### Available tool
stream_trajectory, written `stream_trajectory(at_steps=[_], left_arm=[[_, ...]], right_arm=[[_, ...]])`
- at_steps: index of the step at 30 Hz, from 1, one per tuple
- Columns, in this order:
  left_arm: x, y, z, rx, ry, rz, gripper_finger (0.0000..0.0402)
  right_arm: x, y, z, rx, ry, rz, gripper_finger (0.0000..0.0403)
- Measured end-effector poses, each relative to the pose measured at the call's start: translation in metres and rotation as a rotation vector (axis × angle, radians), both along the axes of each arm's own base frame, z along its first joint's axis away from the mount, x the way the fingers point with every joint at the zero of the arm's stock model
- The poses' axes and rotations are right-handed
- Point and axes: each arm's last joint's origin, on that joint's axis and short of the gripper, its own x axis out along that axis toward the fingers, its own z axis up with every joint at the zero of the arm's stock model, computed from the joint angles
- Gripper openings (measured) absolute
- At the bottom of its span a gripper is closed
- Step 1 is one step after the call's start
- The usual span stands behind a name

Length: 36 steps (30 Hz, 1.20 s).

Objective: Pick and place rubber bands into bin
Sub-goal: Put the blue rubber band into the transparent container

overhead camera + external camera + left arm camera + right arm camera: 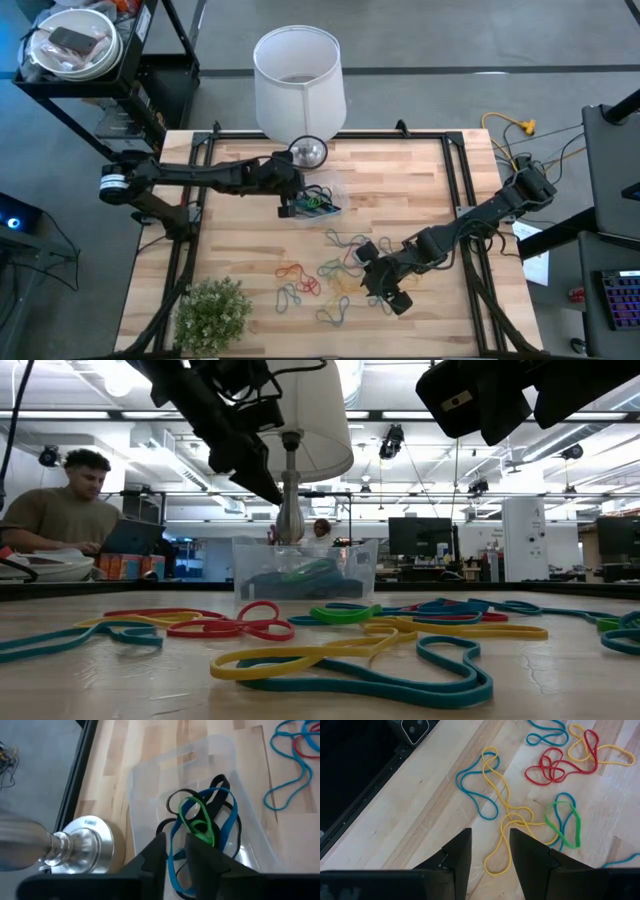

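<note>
Mostly the rubber bands lie loose on the wooden table, a few already in the clear bin beside the lamp. They look light, floppy and thin, likely easiest pinched where a loop lifts off the wood. The left gripper hangs over the bin, fingers slightly parted, holding nothing; the right gripper hovers open above a yellow band. No writing is readable.
</note>
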Motion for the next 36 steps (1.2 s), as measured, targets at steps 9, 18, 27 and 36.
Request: stream_trajectory(at_steps=[9, 18, 27, 36], left_arm=[[-0.001, -0.004, 0.003, -0.029, -0.022, 0.025, 0.0126], [-0.006, -0.043, 0.005, -0.074, -0.025, -0.072, 0.0128], [-0.015, -0.109, -0.004, -0.102, 0.023, -0.285, 0.0128], [-0.025, -0.151, -0.006, -0.122, 0.035, -0.413, 0.0128]], right_arm=[[-0.003, -0.002, -0.007, 0.022, 0.042, -0.049, 0.0127], [-0.016, -0.012, -0.035, -0.019, 0.124, -0.236, 0.0127], [-0.025, -0.017, -0.055, 0.035, 0.155, -0.373, 0.0127], [-0.039, -0.025, -0.078, 0.075, 0.21, -0.472, 0.0127]])
